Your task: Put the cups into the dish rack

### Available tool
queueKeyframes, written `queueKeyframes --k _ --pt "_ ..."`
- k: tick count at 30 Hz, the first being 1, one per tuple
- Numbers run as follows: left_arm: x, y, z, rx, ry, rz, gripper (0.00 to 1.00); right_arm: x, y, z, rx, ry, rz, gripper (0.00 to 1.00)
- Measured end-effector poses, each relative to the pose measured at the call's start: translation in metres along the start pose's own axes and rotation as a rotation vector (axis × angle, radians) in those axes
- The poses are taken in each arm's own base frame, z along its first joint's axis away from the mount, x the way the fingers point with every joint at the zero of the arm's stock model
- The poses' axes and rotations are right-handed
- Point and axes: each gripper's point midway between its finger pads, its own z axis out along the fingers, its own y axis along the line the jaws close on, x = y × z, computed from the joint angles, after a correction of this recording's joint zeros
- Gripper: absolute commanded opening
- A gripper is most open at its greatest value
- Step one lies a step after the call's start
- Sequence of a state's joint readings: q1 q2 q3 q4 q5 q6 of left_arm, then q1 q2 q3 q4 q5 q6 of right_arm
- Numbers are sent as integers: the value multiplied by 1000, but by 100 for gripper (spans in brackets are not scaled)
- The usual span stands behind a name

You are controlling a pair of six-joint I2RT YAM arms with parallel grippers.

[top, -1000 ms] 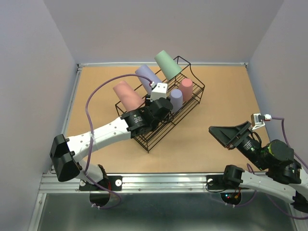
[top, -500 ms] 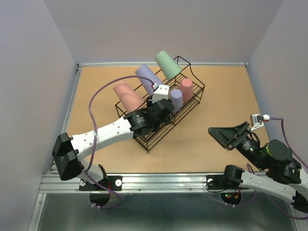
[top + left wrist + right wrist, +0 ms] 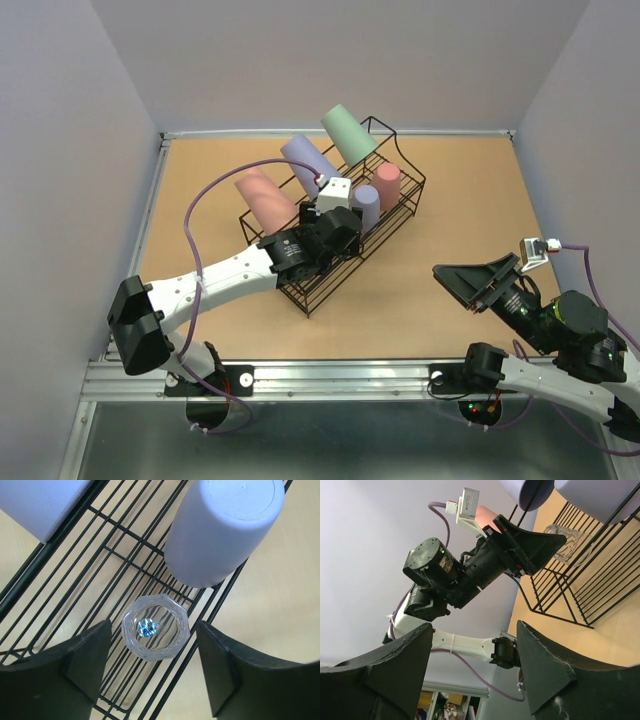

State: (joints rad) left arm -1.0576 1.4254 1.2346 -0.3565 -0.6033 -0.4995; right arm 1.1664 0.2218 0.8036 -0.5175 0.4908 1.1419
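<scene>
**Black wire rack holds all six cups; left fingers are off the last one**

Black wire fills the view under the left gripper (image 3: 153, 622); its fingers are spread wide, one on each side of the tiny clear cup (image 3: 155, 632), with a gap on both sides, so it grips nothing. The clear cup stands on the floor wires of the rack (image 3: 312, 296), close to one long edge and just beside the small lavender cup (image 3: 220, 530); whether its mouth faces up or down I cannot tell. I judge this to be the release of the final cup. What I need next is a straight lift out, keeping both fingers off the clear cup and off the small lavender cup; then a pull-back towards the arm's base.

In the rack, the big pink cup (image 3: 265, 197), the big lavender cup (image 3: 306, 158) and the green cup (image 3: 349, 133) lean in a row along one long side, closed ends up; the small pink cup (image 3: 387, 185) and the small lavender cup stand mouth-down along the other side; I count all six inside.

The right gripper (image 3: 455, 283) hangs spread open and empty above the table (image 3: 470, 190), well apart from the rack.
</scene>
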Motion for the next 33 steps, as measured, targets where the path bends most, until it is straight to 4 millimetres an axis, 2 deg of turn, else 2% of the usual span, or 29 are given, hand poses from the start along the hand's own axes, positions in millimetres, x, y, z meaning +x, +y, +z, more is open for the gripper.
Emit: queueKeyframes --k 1,10,13,16,21,24,26,29,31,33 --pt "0 0 0 0 0 -1 94 0 0 0 0 0 0 73" --pt "-1 3 -5 -4 6 0 96 0 0 0 0 0 1 73" --pt "-11 2 -10 0 1 -2 96 0 0 0 0 0 3 72" --pt "-37 -4 -21 22 -34 -22 96 0 0 0 0 1 6 73" --pt "-106 -18 -55 91 -144 -91 96 0 0 0 0 2 10 73" --pt "-151 -21 -82 133 -222 -134 96 2 1 0 0 8 13 73" --pt "-182 -18 -104 154 -280 -157 96 3 0 1 2 13 11 73" --pt "-213 -5 -131 152 -353 -180 96 7 -1 4 14 26 3 73" --pt "-220 11 -145 125 -375 -178 96 13 -4 9 30 44 -8 73" --pt "-218 32 -160 95 -382 -174 97 22 -8 15 54 69 -25 73"
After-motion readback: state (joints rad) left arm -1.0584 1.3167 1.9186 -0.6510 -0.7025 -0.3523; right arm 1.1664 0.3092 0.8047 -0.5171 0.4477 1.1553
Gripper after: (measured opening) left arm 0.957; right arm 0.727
